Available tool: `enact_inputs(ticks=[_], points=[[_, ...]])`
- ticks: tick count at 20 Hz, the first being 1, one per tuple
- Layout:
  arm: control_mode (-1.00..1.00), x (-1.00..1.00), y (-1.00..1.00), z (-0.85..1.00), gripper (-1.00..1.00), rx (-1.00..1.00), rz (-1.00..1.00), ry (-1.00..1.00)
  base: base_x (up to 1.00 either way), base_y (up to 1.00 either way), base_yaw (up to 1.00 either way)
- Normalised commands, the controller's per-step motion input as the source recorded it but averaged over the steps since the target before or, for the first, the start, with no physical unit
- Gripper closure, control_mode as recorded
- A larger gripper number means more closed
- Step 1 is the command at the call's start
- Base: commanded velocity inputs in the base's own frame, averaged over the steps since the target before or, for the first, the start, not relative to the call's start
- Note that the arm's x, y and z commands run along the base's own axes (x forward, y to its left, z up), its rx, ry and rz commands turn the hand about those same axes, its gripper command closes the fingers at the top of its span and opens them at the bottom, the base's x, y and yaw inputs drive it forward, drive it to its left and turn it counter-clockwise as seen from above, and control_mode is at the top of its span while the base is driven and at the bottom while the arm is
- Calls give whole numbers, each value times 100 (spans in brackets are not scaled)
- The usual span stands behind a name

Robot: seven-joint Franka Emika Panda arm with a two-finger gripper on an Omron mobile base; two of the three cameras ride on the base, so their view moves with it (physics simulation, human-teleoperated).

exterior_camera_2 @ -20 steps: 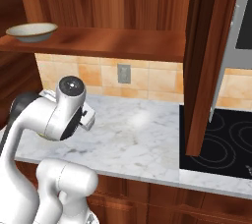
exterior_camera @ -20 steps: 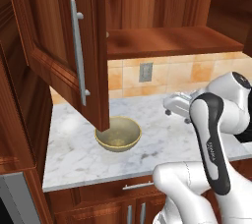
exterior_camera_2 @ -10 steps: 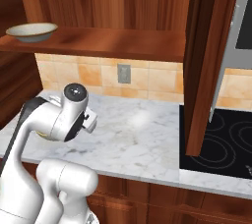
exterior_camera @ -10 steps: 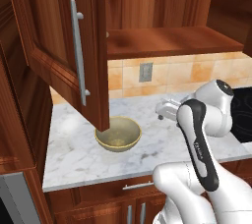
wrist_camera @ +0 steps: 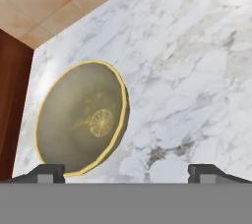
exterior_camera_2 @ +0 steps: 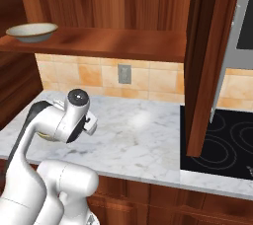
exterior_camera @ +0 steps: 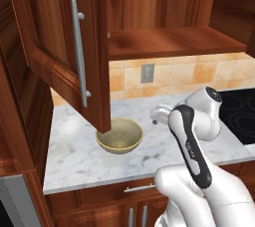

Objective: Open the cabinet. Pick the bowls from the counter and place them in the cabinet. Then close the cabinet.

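Bowls first: the deep olive-tan bowl point(exterior_camera: 119, 135) sits upright on the white marble bench point(exterior_camera: 74, 156), mouth facing up, right under the bottom corner of the open left cabinet door point(exterior_camera: 64, 47). Being round, it has no long axis to speak of; in the hand view its rim reads as a tilted oval with a pale round mark at the bottom of the well. The shallower bowl point(exterior_camera_2: 32, 31) is up on the wooden shelf point(exterior_camera_2: 123, 41) inside the cabinet, at the far left end, also mouth up. Around it all: orange tile backsplash point(exterior_camera: 199, 74) with a grey wall outlet point(exterior_camera: 147, 73), reddish-brown wood everywhere, a black stovetop point(exterior_camera_2: 222, 142) off to the right, and the right cabinet door point(exterior_camera_2: 205, 56) swung out edge-on over the stovetop's near side. The fingers point(wrist_camera: 126, 171) are spread wide and released, holding nothing, hovering above bare marble just beside the deep bowl, apart from it.
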Motion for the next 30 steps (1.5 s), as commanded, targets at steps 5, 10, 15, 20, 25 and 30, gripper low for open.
enact_inputs(ticks=[5, 10, 15, 20, 25, 30], points=[[-100, 32, 29, -6, -100, 0, 0, 4, 0, 0, 0], [-100, 34, 13, -12, -100, 0, 0, 6, 0, 0, 0], [-100, 30, 10, -18, -100, 0, 0, 4, 0, 0, 0], [-100, 23, 9, -20, -100, 0, 0, 7, 0, 0, 0], [-100, 6, 10, -24, -100, 0, 0, 4, 0, 0, 0], [-100, 3, 7, -25, -100, 0, 0, 3, 0, 0, 0]])
